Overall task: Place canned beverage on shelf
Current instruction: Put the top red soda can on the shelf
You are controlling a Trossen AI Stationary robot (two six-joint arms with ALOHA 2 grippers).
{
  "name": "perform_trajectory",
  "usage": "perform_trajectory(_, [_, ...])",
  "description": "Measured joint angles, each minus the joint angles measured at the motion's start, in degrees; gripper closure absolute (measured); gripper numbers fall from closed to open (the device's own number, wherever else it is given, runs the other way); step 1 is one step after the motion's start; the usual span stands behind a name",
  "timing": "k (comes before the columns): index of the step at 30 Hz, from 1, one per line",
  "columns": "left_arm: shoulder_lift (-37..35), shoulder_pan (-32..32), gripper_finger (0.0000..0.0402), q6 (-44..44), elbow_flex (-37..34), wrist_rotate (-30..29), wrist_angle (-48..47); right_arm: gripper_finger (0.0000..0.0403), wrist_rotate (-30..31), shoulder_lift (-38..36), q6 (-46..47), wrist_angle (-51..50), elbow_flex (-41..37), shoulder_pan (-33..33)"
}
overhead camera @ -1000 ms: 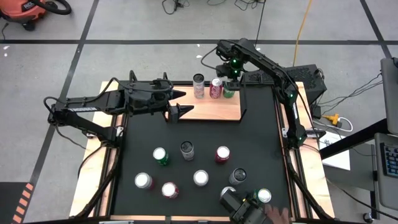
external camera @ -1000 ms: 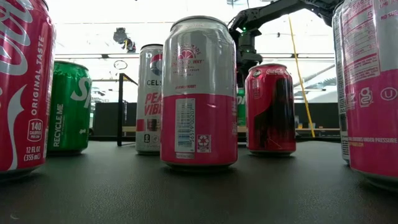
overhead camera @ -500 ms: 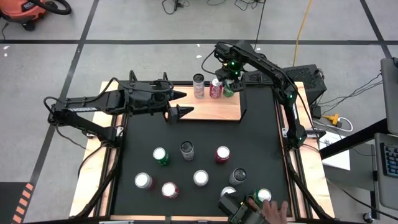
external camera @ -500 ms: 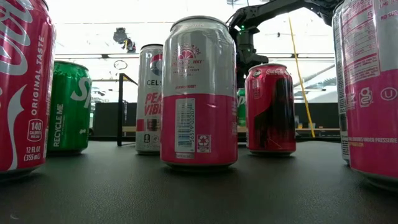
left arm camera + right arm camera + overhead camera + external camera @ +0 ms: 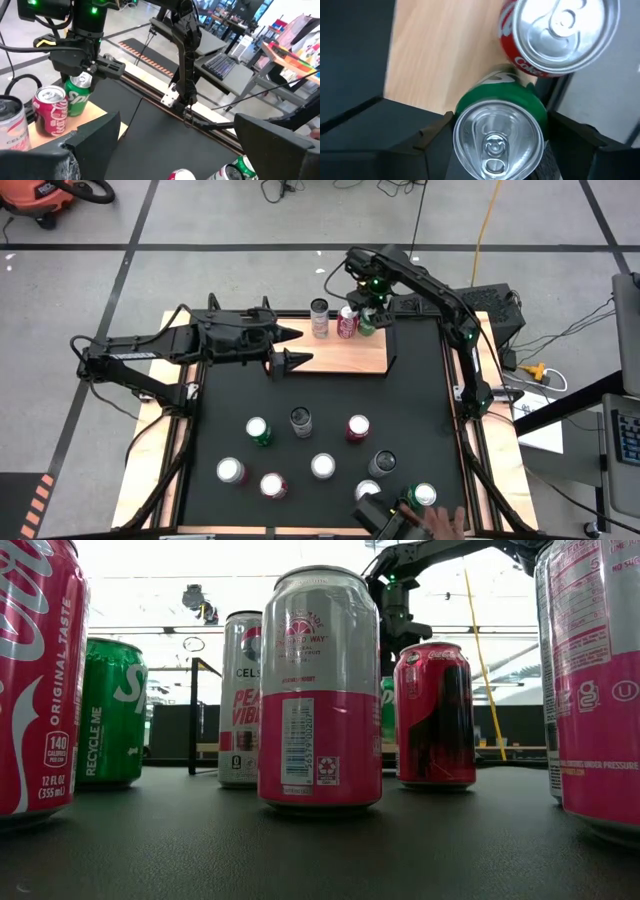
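Past the loose cans on the worktop (image 5: 420, 405), the left claw (image 5: 290, 346) waits wide open beside the shelf (image 5: 340, 358), where the right claw (image 5: 495, 131) straddles the green Sprite can (image 5: 496, 131) beside the red Coke can (image 5: 555, 35), apparently setting it down; next, withdraw clear.

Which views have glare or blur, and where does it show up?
Low view: bright backlight washes out the room behind the pink can. Right wrist view: the green can top is close and soft, with glare on its lid. High view: evenly lit.
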Motion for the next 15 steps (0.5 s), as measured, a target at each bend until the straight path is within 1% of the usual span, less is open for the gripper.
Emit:
perform_trajectory(2, [0.0,0.0,0.0013,0.02,0.0,0.0,0.57,0.0149,-0.72,-0.05,0.01,-0.15,-0.01,-0.2])
perform_trajectory(15, [0.0,0.0,0.0013,0.0,0.0,0.0,0.66,0.0149,-0.63,-0.03,-2.32,-0.02,0.0,-0.2])
